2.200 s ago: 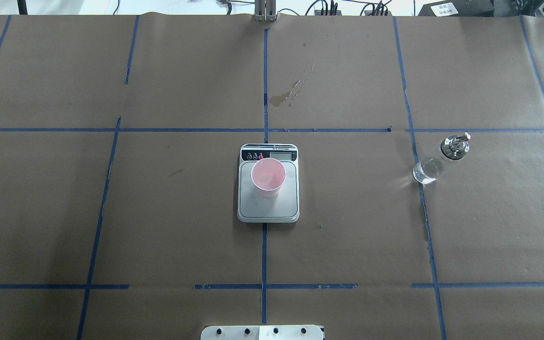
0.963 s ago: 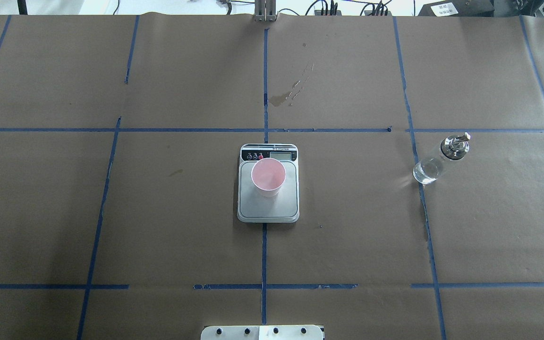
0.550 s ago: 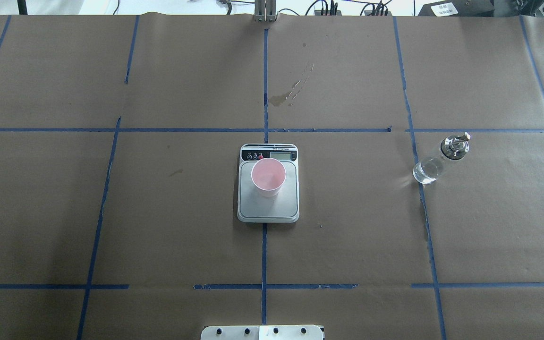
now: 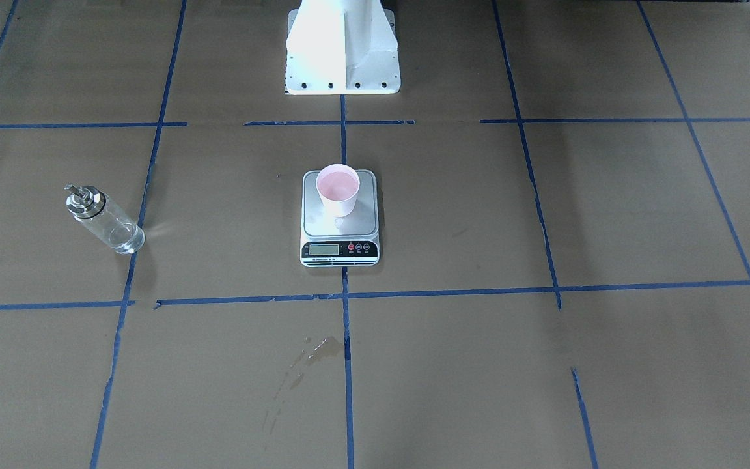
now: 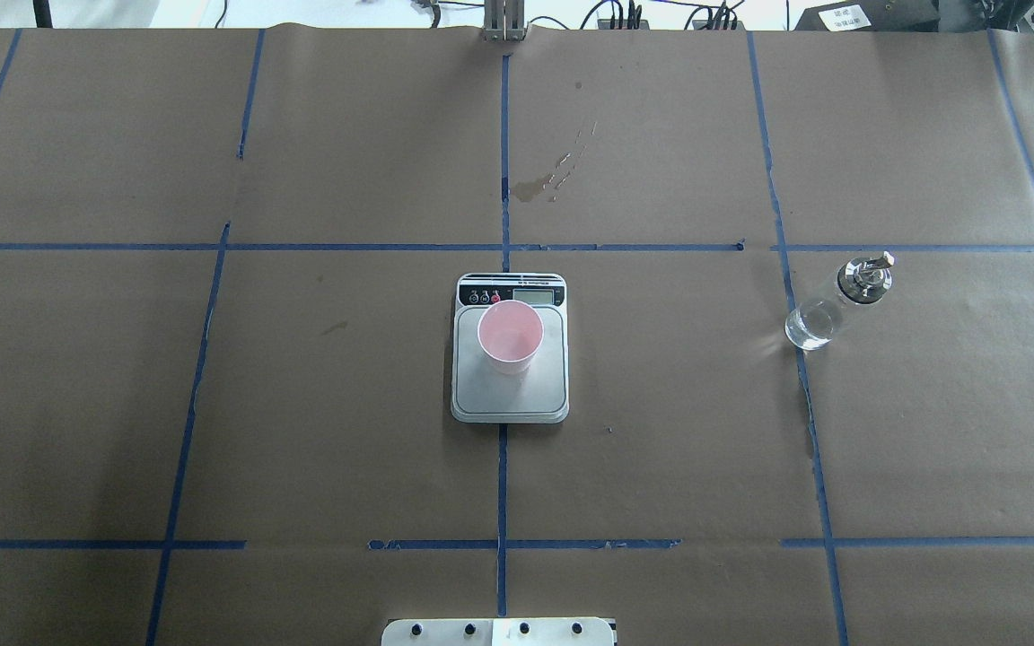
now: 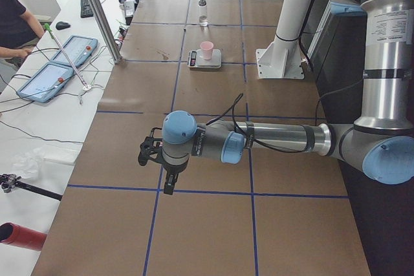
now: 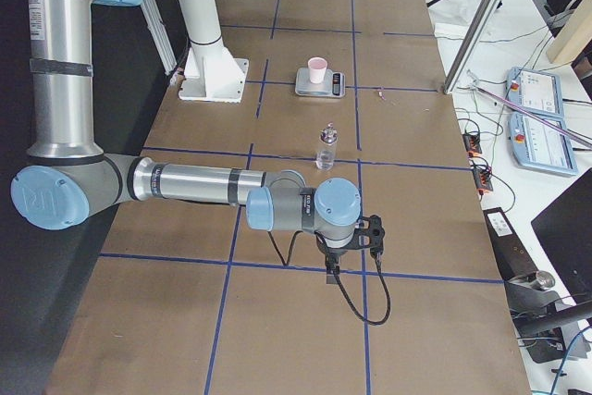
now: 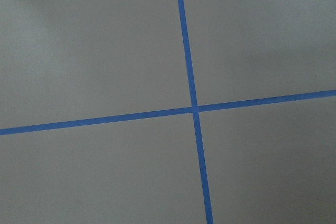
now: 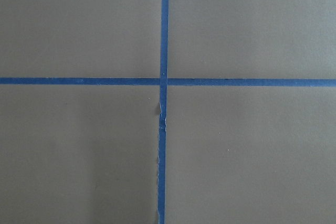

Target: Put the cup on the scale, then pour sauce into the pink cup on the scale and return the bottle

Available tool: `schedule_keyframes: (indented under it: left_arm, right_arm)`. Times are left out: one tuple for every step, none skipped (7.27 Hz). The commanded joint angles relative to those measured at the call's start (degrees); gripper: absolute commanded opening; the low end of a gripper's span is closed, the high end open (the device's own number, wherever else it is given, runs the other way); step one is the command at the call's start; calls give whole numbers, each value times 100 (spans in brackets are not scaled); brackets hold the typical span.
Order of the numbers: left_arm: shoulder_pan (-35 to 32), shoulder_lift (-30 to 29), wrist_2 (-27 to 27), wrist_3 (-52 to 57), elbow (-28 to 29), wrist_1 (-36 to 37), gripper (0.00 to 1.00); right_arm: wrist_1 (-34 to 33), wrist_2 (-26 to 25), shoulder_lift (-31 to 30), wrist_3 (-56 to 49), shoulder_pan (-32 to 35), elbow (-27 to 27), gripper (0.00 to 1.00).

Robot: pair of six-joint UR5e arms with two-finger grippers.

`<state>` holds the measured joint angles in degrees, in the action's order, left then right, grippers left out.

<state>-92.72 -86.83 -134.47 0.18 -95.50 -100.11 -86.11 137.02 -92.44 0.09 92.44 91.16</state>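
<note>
- The left gripper (image 6: 146, 154) and the right gripper (image 7: 374, 234) are seen only in the side views, and both are open. Nothing is seen held in them.
- The left arm (image 6: 278, 139) is stretched low over the table's left end, and the right arm (image 7: 194, 182) is stretched low over its right end. Both are well apart from the scale (image 5: 511, 400).
- Only brown paper (image 8: 94, 51) and a cross of blue tape (image 9: 163, 82) are shown by each wrist camera.
- The scale is set at mid-table on the centre tape line, with its display strip turned away from the robot.
- The cup (image 5: 510, 336) is placed upright on the platform, inside its edges. Whether liquid is in it cannot be told.
- The bottle (image 5: 826, 310) is stood upright on the paper on the robot's right, well apart from the scale. Its base is touching a tape line, its spout is on top, and its contents look clear.
- A small wet-looking stain (image 5: 534, 187) is seen beyond the scale, just beside the centre line.
</note>
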Motion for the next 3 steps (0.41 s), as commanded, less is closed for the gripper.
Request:
schedule_keyframes:
  left_arm:
    - [0, 0, 0, 0, -3, 0, 100]
    - [9, -9, 0, 0, -3, 9, 100]
    - [9, -9, 0, 0, 5, 0, 100]
  right_arm:
    - [7, 18, 7, -9, 46, 7, 100]
    - [7, 9, 7, 0, 55, -2, 100]
    - [7, 9, 16, 0, 64, -2, 100]
